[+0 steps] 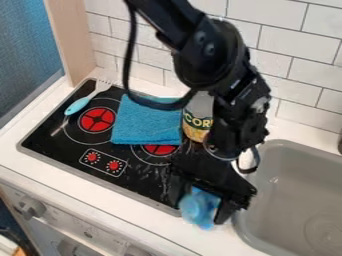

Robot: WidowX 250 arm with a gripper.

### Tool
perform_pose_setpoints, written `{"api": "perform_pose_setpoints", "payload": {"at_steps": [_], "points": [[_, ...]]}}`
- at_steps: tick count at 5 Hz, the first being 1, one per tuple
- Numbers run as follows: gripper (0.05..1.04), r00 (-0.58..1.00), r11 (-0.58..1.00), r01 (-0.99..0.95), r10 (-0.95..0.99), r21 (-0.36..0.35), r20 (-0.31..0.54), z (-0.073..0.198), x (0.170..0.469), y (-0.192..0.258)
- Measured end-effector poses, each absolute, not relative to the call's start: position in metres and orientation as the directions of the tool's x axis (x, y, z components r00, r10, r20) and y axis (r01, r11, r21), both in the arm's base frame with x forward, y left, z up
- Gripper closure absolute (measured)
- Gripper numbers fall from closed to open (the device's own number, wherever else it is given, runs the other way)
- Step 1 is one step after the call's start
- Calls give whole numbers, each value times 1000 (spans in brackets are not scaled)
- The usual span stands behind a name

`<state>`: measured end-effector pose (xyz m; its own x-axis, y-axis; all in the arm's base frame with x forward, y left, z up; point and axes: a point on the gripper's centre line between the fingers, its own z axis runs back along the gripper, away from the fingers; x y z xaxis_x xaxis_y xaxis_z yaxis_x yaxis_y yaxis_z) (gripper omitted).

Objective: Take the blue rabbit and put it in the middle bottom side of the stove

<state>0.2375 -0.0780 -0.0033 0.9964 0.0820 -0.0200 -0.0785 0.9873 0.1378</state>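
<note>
Blue rabbit point(194, 204) noted clamped between my gripper's point(200, 209) fingers, at the stove's point(50, 142) front right corner; I record the sink point(290, 190) alongside.

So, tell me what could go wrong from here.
Released here, the blue rabbit could land on the counter or the rim of the stove. The can stands close beside the arm and might get knocked. Moving toward the middle, the gripper might snag the blue cloth.
</note>
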Motion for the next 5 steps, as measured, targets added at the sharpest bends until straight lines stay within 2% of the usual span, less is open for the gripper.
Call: {"api": "perform_pose_setpoints", "payload": {"at_steps": [1, 3, 4, 5], "points": [[132, 997, 988, -82, 83, 133, -6, -6, 243, -74], [650, 998, 989, -63, 62, 137, 11, -7, 243, -72], [761, 999, 989, -40, 38, 141, 17, -2, 242, -70], [775, 998, 992, -35, 29, 118, 57, 15, 243, -59]]}}
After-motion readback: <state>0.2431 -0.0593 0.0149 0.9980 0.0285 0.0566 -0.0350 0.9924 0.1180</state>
